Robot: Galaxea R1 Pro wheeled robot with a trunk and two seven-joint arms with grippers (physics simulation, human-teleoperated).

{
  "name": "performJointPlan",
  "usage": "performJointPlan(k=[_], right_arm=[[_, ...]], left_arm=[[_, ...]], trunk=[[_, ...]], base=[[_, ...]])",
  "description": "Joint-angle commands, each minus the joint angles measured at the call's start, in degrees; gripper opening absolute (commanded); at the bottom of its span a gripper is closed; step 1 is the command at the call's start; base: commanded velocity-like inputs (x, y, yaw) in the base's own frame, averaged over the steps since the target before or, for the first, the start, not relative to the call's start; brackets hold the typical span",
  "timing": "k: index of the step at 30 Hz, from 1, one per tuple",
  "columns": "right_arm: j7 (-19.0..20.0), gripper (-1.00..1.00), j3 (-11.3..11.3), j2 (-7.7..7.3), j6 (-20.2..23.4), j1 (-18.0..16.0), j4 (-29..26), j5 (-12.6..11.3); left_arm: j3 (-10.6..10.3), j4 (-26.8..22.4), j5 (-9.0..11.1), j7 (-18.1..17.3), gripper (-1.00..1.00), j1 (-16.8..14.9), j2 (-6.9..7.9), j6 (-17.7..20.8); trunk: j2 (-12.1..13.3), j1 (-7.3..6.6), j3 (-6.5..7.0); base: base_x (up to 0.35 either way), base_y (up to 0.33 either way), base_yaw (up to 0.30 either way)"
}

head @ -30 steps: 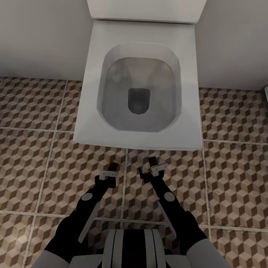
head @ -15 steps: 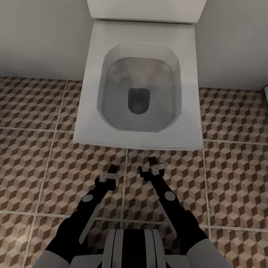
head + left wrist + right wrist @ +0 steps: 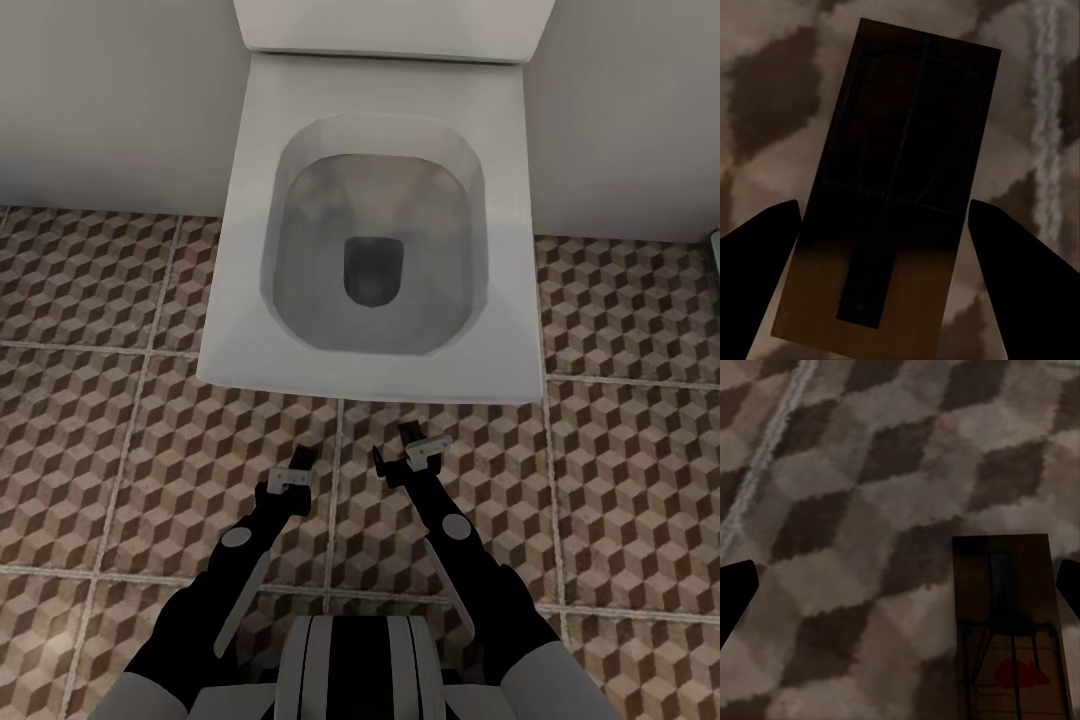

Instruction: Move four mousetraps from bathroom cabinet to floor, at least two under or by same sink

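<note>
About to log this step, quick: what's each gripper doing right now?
Left gripper: closed, fingers gripping either side of a mousetrap above the bathroom floor.
Right gripper: open, second mousetrap below it.

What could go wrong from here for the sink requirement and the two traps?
1. Both arms are low in front of the toilet, with no sink in sight; traps left here may not count as next to the sink.
2. The left claw grips one mousetrap, so withdrawing before it opens could drag it.
3. The second mousetrap lies beside one finger of the open right claw, which could nudge it across the bathroom floor.
</note>
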Motion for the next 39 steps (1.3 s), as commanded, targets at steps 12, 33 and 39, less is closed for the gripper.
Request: performJointPlan(k=[12, 33, 39], right_arm=[[-0.3, 1.0, 0.1, -0.01, 0.0, 0.0, 0.0, 0.4], [-0.3, 1.0, 0.1, -0.06, 0.0, 0.0, 0.0, 0.4], [-0.3, 1.0, 0.1, -0.13, 0.0, 0.0, 0.0, 0.4]], left_arm=[[-0.1, 1.3, 0.6, 0.4, -1.0, 0.0, -0.06, 0.3], [0.0, 3.1, 0.5, 0.5, -1.0, 0.0, -0.15, 0.2], [0.0, 3.0, 0.5, 0.6, -1.0, 0.0, -0.15, 0.2]], trunk=[[0.0, -0.01, -0.02], [0.0, -0.01, -0.02], [0.0, -0.01, -0.02]], base=[[0.0, 0.0, 0.0], [0.0, 0.0, 0.0], [0.0, 0.0, 0.0]])
